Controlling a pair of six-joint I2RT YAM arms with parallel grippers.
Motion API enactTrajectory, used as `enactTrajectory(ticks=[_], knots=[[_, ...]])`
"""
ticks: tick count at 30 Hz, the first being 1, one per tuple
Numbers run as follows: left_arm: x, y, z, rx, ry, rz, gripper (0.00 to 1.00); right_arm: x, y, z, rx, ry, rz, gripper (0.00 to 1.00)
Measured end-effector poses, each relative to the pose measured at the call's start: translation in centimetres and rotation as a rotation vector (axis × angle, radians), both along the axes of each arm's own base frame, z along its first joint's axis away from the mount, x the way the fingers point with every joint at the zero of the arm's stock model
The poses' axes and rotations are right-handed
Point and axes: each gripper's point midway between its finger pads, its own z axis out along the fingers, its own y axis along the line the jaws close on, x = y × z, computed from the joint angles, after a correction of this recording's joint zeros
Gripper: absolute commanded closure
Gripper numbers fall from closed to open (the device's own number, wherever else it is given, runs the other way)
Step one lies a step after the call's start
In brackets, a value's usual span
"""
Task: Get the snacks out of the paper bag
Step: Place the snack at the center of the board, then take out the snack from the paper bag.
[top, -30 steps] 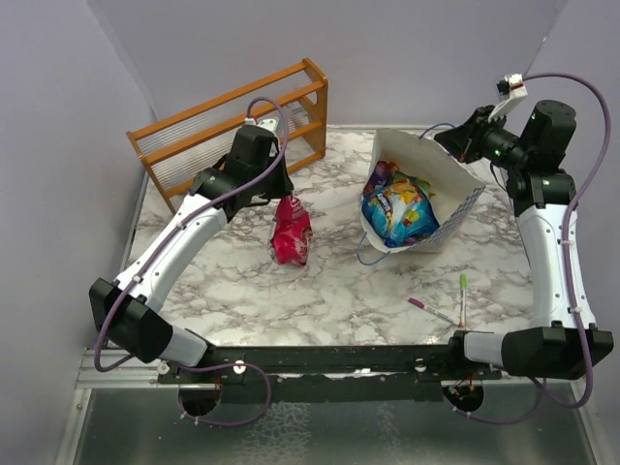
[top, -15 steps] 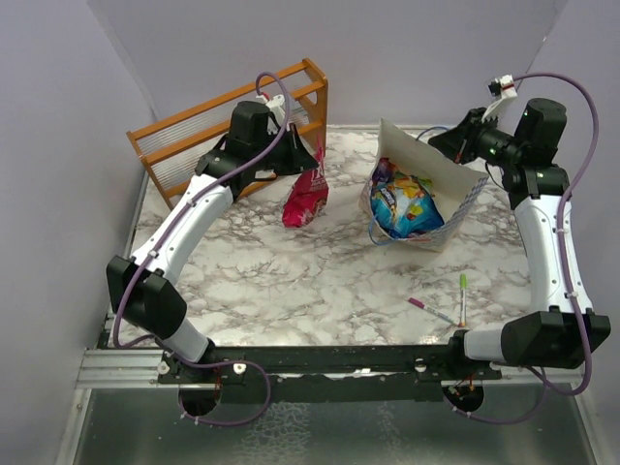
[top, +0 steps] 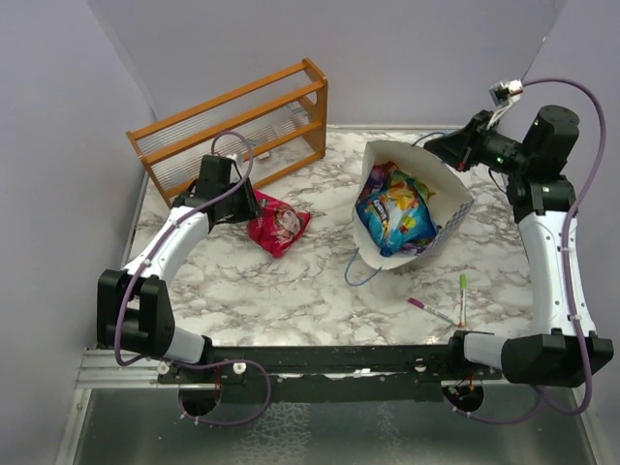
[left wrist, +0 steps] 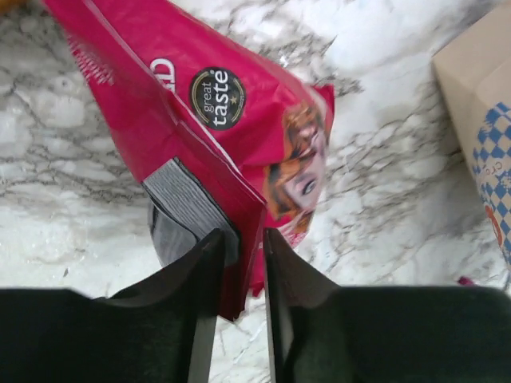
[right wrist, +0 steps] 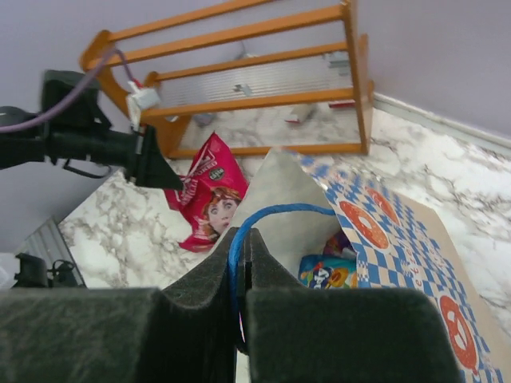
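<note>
From above, my left hand [top: 252, 211] sits left of centre at a flat glossy red foil packet [top: 280, 226] lying on the marbled counter [top: 320, 281]. The other snacks [top: 397, 205], blue, yellow and orange foil packets, are inside the cream paper carrier bag with a blue checked band [top: 453, 211] at centre right, well apart from that hand. My right hand [top: 438, 147] is at the bag's upper rim, far nearer. An orange wooden rack [top: 242, 121] stands at upper left. Two marker pens [top: 462, 295] lie at lower right, out of the way.

In the left wrist view, the red packet's long axis runs from upper left down to my fingers. Its sealed edge lies between them. They stand slightly apart, and I cannot tell whether they pinch it.

In the right wrist view, my right hand is clamped on the blue cord handle [right wrist: 279, 211], holding the bag's mouth up. I judge the next reach is rightward across bare counter, and the bag's near wall could get in the way.
</note>
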Motion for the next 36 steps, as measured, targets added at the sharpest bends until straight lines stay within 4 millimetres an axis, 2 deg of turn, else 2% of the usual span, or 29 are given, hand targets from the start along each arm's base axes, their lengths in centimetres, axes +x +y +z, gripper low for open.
enactTrajectory(ticks=[1, 2, 4, 6, 9, 11, 13, 15, 16, 19, 23, 26, 28, 30, 32, 36], knots=[[-0.1, 0.2, -0.3, 0.009, 0.007, 0.005, 0.46, -0.8, 0.3, 0.6, 0.006, -0.023, 0.023, 0.99], [-1.1, 0.5, -1.6, 0.021, 0.045, 0.004, 0.42, -1.3, 0.5, 1.0, 0.008, -0.042, 0.038, 0.99], [-1.8, 0.3, -1.2, 0.025, 0.039, -0.012, 0.41, -2.4, 0.9, 2.0, 0.014, -0.080, 0.065, 0.99], [-2.1, 0.0, 0.7, 0.014, -0.009, -0.026, 0.41, -3.6, 1.3, 2.9, 0.020, -0.120, 0.094, 0.99], [-2.6, -1.5, 5.6, -0.021, -0.133, -0.064, 0.41, -4.4, 1.6, 3.1, 0.029, -0.121, 0.122, 0.99], [-3.6, -3.7, 8.9, -0.059, -0.215, -0.111, 0.40, -4.5, 1.7, 2.9, 0.033, -0.114, 0.127, 0.99], [-5.9, -7.4, 12.2, -0.116, -0.302, -0.204, 0.37, -4.4, 1.7, 2.9, 0.035, -0.110, 0.129, 0.99], [-8.7, -10.4, 14.2, -0.176, -0.350, -0.286, 0.37, -4.4, 1.7, 2.9, 0.035, -0.109, 0.129, 0.99], [-10.7, -12.3, 15.2, -0.218, -0.377, -0.341, 0.37, -4.4, 1.7, 2.9, 0.035, -0.109, 0.128, 0.99], [-14.5, -15.3, 16.2, -0.279, -0.408, -0.429, 0.37, -4.3, 1.7, 2.7, 0.035, -0.105, 0.127, 0.99], [-18.4, -19.6, 16.0, -0.269, -0.439, -0.521, 0.42, -3.7, 1.6, 2.3, 0.037, -0.087, 0.116, 0.99], [-20.1, -23.2, 14.8, -0.192, -0.447, -0.568, 0.53, -3.3, 1.5, 2.0, 0.038, -0.077, 0.109, 0.99], [-19.8, -25.2, 13.7, -0.131, -0.452, -0.564, 0.56, -3.2, 1.4, 1.9, 0.038, -0.074, 0.105, 0.99], [-19.0, -26.7, 11.8, -0.067, -0.441, -0.557, 0.56, -3.1, 1.4, 2.0, 0.037, -0.076, 0.099, 0.99], [-18.0, -27.8, 9.1, 0.005, -0.421, -0.549, 0.57, -3.0, 1.3, 2.2, 0.036, -0.079, 0.088, 0.99], [-16.7, -29.0, 4.3, 0.131, -0.374, -0.543, 0.62, -2.6, 1.0, 3.0, 0.033, -0.084, 0.062, 0.99]])
